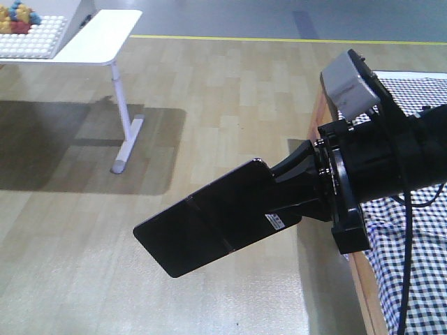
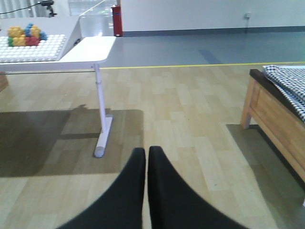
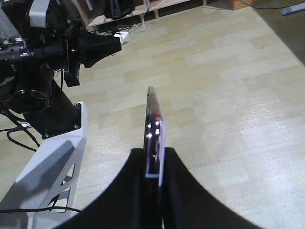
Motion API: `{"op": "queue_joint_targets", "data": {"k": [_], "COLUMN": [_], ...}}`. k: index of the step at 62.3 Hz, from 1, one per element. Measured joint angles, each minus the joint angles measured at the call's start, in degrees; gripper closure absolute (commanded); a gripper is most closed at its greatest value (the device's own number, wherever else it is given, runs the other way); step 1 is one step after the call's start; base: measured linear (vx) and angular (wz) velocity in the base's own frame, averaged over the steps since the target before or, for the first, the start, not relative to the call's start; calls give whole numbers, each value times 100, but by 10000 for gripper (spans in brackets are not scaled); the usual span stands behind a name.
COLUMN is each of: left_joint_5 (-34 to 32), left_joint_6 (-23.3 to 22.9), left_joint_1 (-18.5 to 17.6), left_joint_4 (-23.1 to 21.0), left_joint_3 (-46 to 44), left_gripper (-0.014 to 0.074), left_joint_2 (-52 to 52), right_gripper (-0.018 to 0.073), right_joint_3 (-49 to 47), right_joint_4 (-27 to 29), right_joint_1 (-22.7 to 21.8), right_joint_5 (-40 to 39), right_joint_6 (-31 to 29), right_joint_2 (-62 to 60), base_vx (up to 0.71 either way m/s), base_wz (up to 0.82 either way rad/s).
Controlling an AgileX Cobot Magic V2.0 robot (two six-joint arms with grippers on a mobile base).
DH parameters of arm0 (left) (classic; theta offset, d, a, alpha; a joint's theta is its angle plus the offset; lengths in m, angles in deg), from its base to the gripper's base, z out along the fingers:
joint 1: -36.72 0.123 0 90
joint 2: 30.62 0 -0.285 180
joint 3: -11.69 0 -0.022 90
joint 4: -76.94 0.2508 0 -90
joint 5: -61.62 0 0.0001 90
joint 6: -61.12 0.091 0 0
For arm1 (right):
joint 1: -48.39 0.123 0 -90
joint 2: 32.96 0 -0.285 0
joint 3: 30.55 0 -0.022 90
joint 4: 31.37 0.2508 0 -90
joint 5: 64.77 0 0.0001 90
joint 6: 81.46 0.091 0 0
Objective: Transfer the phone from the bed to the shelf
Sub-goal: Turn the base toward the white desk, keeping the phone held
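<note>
The phone (image 1: 209, 213), a glossy black slab with a line across its middle and a small white sticker, hangs flat over the wooden floor, left of the bed (image 1: 419, 279). My right gripper (image 1: 276, 192) is shut on the phone's end nearest the bed. In the right wrist view the phone (image 3: 153, 124) stands edge-on, its pinkish rim clamped in the right gripper (image 3: 153, 160). My left gripper (image 2: 146, 151) is shut with nothing in it, above bare floor. Light wooden boards (image 3: 126, 12) show at the top edge of the right wrist view; I cannot tell whether they are the shelf.
A white side table (image 1: 91, 38) with a white peg board and coloured blocks stands at the far left, its leg (image 1: 126, 132) on the floor. The bed's brown frame (image 2: 271, 109) is on the right. The robot's white base (image 3: 52, 162) and cables lie left of the phone.
</note>
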Motion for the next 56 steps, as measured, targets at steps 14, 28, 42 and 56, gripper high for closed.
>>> {"op": "queue_joint_targets", "data": {"k": [14, 28, 42, 56], "left_joint_5": [0, 0, 0, 0], "left_joint_6": [0, 0, 0, 0], "left_joint_1": [0, 0, 0, 0], "left_joint_4": [0, 0, 0, 0], "left_joint_3": [0, 0, 0, 0], "left_gripper": [596, 596, 596, 596], "left_joint_2": [0, 0, 0, 0], "right_gripper": [560, 560, 560, 560], "right_joint_3": [0, 0, 0, 0], "right_joint_4": [0, 0, 0, 0], "right_joint_1": [0, 0, 0, 0], "right_joint_5": [0, 0, 0, 0], "right_joint_6": [0, 0, 0, 0], "right_joint_2": [0, 0, 0, 0], "base_vx": [9, 8, 9, 11], "base_wz": [-22, -13, -5, 1]}}
